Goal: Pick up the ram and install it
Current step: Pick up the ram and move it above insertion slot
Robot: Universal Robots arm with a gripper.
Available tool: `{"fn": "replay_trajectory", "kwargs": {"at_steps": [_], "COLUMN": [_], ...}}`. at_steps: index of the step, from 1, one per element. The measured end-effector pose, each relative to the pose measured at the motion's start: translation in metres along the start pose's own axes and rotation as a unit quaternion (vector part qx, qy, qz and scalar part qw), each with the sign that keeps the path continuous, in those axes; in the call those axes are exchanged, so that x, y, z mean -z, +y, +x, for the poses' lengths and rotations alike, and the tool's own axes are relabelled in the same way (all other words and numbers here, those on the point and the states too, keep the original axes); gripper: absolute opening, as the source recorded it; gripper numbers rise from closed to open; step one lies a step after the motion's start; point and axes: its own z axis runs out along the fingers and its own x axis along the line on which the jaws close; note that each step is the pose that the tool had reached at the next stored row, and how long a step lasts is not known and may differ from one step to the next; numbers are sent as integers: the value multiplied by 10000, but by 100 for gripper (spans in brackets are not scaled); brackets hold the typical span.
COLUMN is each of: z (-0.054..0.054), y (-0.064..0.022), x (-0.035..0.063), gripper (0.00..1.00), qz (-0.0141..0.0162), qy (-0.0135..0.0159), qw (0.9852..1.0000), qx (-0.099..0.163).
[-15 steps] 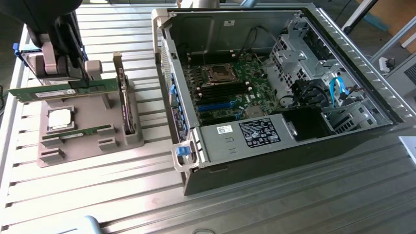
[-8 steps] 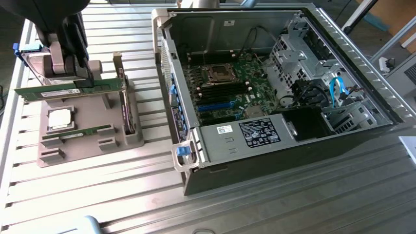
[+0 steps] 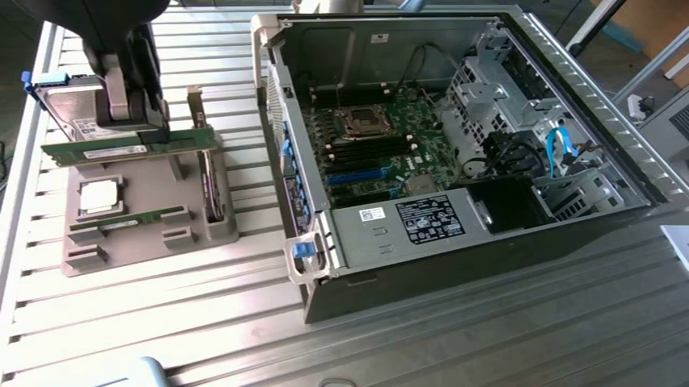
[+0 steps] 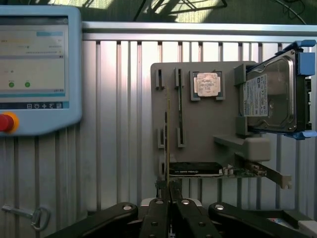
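Ribbed metal tabletop [image 3: 431,339] carries one grey holder tray [image 3: 215,230] and, on the exterior view's right, one open computer case [image 3: 323,32] with its motherboard [image 3: 372,145] exposed. From that camera the gripper [image 3: 131,133] is pinched on the ram [image 3: 108,150], a long green stick held level over the tray, just beside the one hard drive [image 3: 64,105]. A second green stick [image 3: 145,218] lies in the tray near one silver processor [image 3: 99,196]. The wrist view brings in one teach pendant [image 4: 34,64] with a red button [image 4: 6,122], one key [image 4: 29,214] and one bracketed card [image 4: 198,169]. There the ram appears edge-on, a thin line between the fingertips.
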Motion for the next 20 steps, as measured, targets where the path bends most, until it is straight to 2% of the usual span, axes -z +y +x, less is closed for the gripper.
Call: {"fn": "replay_trajectory", "kwargs": {"at_steps": [20], "z": [1], "y": [-236], "x": [7], "gripper": [12], "qz": [0], "qy": [0], "qw": [10000], "qx": [0]}}
